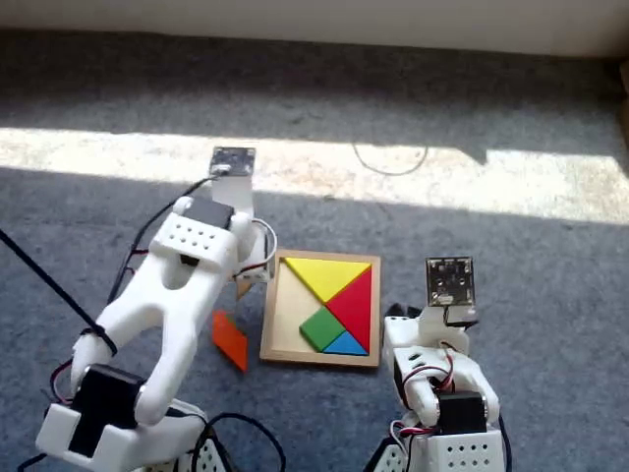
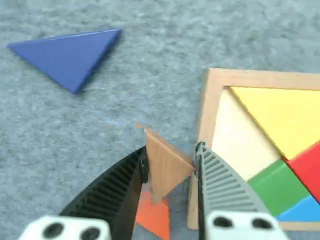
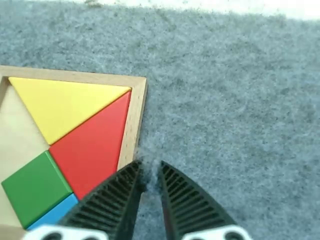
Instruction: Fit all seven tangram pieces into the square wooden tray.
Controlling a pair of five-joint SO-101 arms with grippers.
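The square wooden tray lies on the carpet between the two arms. It holds a yellow triangle, a red triangle, a green square and a light blue triangle. The tray's left part is bare wood. My left gripper is shut on a tan wooden triangle, just outside the tray's left rim. An orange piece lies on the carpet below it. A dark blue triangle lies farther off. My right gripper is shut and empty, by the tray's right rim.
Grey carpet surrounds the tray, with a sunlit band and a thin wire loop at the back. The left arm's white body covers the carpet left of the tray. Black cables trail at the front.
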